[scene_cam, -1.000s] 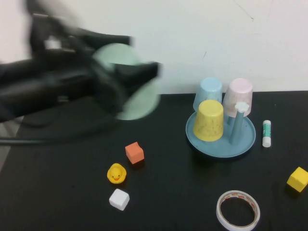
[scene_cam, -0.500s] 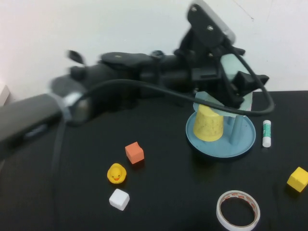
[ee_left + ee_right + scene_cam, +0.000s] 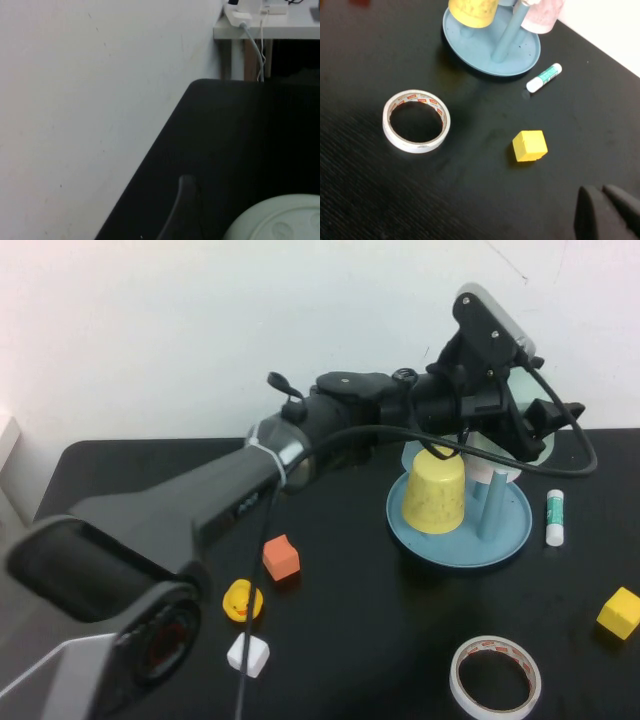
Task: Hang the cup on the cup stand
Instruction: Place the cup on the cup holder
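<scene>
No text, label or number can be read on anything.

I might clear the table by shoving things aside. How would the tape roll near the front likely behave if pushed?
The tape roll lies flat on the table, so it would probably slide, not roll. It is a thin open ring, so likely light and a little squashable. The left gripper is by the cup stand; the right gripper is near the yellow block.

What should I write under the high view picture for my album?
Left gripper holds the green cup over the blue cup stand; right gripper waits aside.
</scene>
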### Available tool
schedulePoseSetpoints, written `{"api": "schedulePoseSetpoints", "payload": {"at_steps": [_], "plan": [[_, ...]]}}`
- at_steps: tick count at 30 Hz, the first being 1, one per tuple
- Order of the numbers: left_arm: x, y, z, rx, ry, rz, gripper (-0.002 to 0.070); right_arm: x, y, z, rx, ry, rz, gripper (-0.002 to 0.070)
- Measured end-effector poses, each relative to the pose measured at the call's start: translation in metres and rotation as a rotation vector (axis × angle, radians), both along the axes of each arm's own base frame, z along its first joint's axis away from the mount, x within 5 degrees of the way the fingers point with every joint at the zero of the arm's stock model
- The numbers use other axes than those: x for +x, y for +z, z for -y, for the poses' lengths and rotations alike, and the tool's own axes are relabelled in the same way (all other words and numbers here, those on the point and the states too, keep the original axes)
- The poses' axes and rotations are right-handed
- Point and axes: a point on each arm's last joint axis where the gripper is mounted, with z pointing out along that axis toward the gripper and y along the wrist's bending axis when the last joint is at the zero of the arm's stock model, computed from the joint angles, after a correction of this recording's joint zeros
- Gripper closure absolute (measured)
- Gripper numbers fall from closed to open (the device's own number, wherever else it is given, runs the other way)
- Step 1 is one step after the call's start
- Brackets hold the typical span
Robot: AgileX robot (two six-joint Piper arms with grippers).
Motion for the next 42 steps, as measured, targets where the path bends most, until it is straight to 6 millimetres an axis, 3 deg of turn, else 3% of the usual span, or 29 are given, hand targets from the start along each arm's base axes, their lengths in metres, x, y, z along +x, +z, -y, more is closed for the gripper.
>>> {"api": "schedulePoseSetpoints", "payload": {"at_steps": [11,42], "plan": [[0.015,-0.036,0.015,-0.001,0.012,-0.037,0.0141,0.000,0.000,0.000,0.000,0.000,0.000,0.0676],[0.023,-0.054,0.014,-0.010,0.104,-0.150,0.0131,0.000,0.000,0.000,0.000,0.000,0.000,0.0676]]}}
